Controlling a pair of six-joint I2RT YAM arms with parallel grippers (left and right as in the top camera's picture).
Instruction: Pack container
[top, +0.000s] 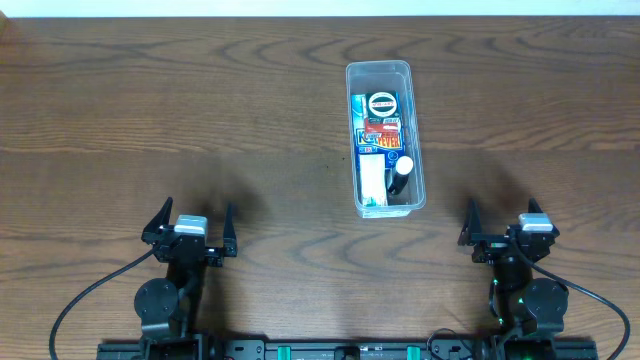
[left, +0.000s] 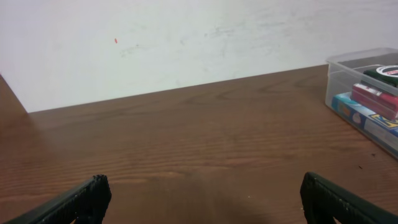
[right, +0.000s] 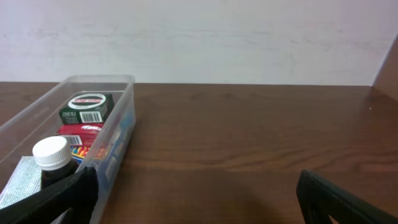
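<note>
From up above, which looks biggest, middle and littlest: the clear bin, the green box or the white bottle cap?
1. clear bin
2. green box
3. white bottle cap
The differences are plain; none look alike.

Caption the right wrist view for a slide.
Open jaws frame the wooden table, stocked clear container at left.

Even soft light, faint diffuse shadows on the table (top: 250, 120), overhead sharp, wrist views slightly soft
</note>
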